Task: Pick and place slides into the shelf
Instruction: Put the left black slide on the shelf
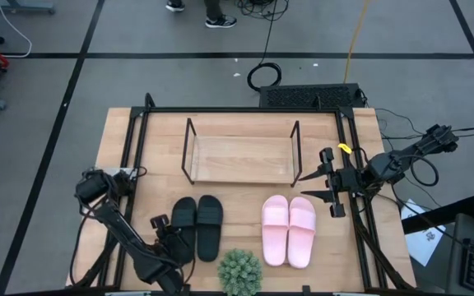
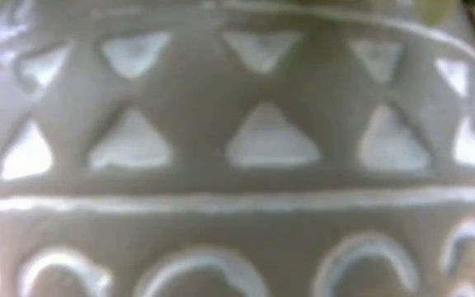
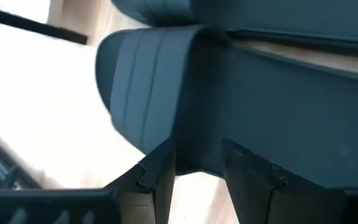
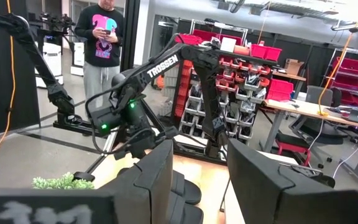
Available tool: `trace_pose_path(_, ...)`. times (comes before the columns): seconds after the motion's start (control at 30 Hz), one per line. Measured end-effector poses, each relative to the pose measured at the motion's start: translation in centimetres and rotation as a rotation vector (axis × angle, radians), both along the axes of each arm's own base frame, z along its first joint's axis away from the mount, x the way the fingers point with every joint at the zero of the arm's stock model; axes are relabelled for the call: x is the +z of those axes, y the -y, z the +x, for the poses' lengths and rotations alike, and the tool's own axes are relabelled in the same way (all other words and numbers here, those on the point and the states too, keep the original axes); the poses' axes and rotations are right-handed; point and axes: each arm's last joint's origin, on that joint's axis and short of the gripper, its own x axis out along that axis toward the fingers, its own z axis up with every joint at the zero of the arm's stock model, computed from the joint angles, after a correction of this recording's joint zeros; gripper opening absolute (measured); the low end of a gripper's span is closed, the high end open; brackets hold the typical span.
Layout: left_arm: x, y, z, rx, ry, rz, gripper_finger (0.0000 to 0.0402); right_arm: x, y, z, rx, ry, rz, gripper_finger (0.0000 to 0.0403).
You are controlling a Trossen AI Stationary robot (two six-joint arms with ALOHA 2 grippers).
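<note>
Slides lay in two pairs in front of the shelf (image 1: 242, 154): the black pair (image 1: 197, 225) toward its left end, the pink pair (image 1: 289, 229) toward its right. The left gripper (image 1: 175, 237) sat at the outer black slide (image 3: 241, 106), fingers (image 3: 157, 180) parted above its edge. The right gripper (image 1: 327, 187) hovered beside the shelf's right end, released. A potted plant (image 1: 240, 272) stood in front of the slides.
</note>
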Motion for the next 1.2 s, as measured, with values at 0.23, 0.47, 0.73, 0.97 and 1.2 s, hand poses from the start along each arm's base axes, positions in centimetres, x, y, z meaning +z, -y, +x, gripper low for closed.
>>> trace_pose_path(0.23, 0.2, -0.4, -0.2, 0.027, 0.030, 0.066, 0.0136, -0.6, -0.1, 0.1, 0.001, -0.010, -0.005, 0.0144)
trace_pose_path(0.47, 0.2, -0.5, -0.1, 0.017, 0.037, 0.076, 0.0136, -1.7, -0.1, 0.2, 0.000, -0.038, -0.021, 0.0144)
trace_pose_path(0.73, -0.3, -0.6, 0.4, -0.025, 0.032, 0.115, 0.0136, -1.6, -0.1, 0.2, 0.000, -0.027, -0.016, 0.0144)
trace_pose_path(0.97, -2.0, -0.7, 0.9, -0.052, -0.026, 0.183, 0.0136, -1.6, -0.1, 0.2, 0.000, -0.027, -0.019, 0.0144)
trace_pose_path(1.2, -2.0, -1.4, 1.0, -0.037, -0.008, 0.276, 0.0136, -1.6, -0.1, 0.2, 0.000, -0.028, -0.019, 0.0144)
